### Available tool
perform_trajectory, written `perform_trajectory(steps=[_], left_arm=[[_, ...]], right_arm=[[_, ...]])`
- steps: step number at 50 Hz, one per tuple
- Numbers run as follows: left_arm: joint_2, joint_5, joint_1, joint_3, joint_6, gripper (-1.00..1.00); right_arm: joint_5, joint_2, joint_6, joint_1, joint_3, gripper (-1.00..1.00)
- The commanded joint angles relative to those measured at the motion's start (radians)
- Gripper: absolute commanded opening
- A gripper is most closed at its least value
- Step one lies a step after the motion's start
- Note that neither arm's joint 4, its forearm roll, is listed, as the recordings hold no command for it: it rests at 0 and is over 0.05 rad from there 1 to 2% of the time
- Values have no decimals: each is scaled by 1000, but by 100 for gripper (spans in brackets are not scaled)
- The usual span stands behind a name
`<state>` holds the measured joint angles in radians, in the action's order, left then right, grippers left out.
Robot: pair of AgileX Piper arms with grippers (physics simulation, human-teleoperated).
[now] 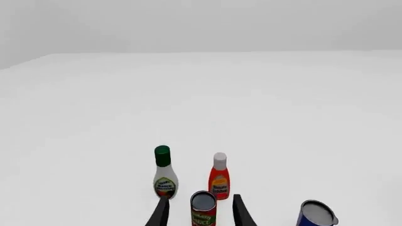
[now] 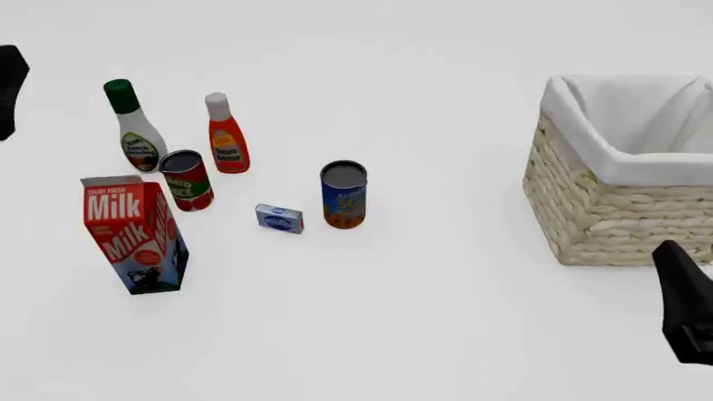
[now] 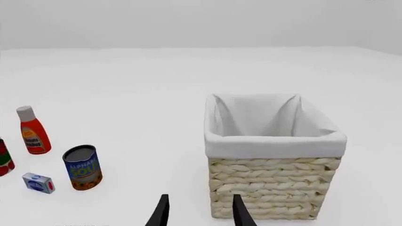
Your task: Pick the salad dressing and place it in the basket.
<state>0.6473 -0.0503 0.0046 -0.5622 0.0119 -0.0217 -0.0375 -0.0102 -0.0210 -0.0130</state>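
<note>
Nothing of the task looks done yet. At the upper left of the front view the salad dressing point(image 2: 135, 127) stands upright beside the orange bottle point(image 2: 226, 134), ungrasped; the left gripper point(image 1: 199, 213) is spread and empty. At the right, the basket point(image 2: 619, 207) holds nothing visible, and the right gripper point(image 3: 198, 212) is spread too. Grasp, carry and placing all remain.

Left gripper point(image 1: 199, 214): jaws parted, holding nothing, raised clear of the desk. Right gripper point(image 3: 197, 212): jaws parted, likewise unloaded, also held above the desk.
</note>
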Motion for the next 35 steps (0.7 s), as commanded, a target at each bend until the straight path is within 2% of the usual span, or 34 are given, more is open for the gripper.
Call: perform_trajectory(steps=[1,7,12,15,21,24,35], left_arm=[[284,-7,11,-231,-21,100],[405,1,65,-339,-45,100],[478,20,89,-424,-36,100],[515,12,109,-459,-5,100],[618,30,148,-552,-7,100],[644,45,158,-580,-19,100],[742,46,202,-682,29,100]], right_arm=[[-27,-26,11,-16,2,100],[-18,-20,13,-19,1,100],[-37,-35,12,-25,6,100],[-54,-51,13,-29,7,100],[-64,-60,17,-36,8,100],[-62,-58,17,-36,9,100],[-52,-47,16,-37,11,100]])
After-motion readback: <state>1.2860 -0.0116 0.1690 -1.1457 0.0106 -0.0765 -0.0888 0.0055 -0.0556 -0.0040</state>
